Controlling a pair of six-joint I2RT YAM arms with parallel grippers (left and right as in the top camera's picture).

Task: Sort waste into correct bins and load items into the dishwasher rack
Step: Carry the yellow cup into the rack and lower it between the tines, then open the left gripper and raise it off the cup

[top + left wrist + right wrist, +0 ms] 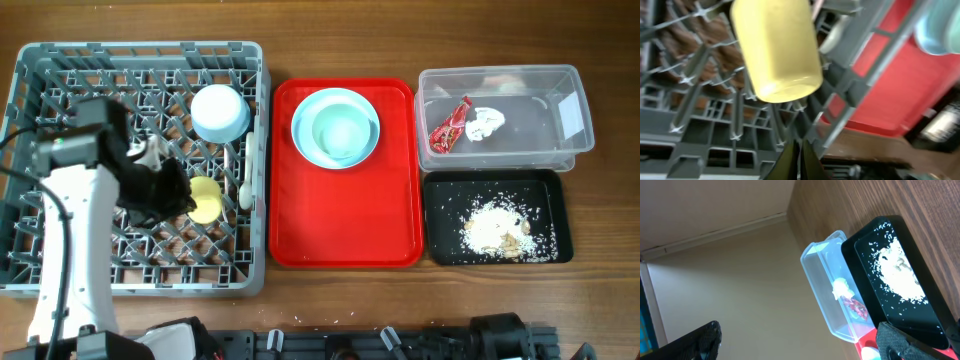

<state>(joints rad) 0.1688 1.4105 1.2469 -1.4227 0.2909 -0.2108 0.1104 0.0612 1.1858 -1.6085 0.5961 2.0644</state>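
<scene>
Though the left arm point(70, 220) hides part of the dishwasher rack point(180, 282) from overhead, the yellow cup point(207, 202) shows among the pegs toward 4 o'clock of the rack's centre, its 9 o'clock side covered by the left hand point(795, 157), whose fingers are pinched fully together on nothing. The right hand point(799, 342) lies at the bottom right corner of the overhead view; its own camera shows only two dark finger ends point(700, 340), cut off at the bottom edge, spread wide with nothing between. A white spoon point(246, 185) shows at the cup's 3 o'clock.
</scene>
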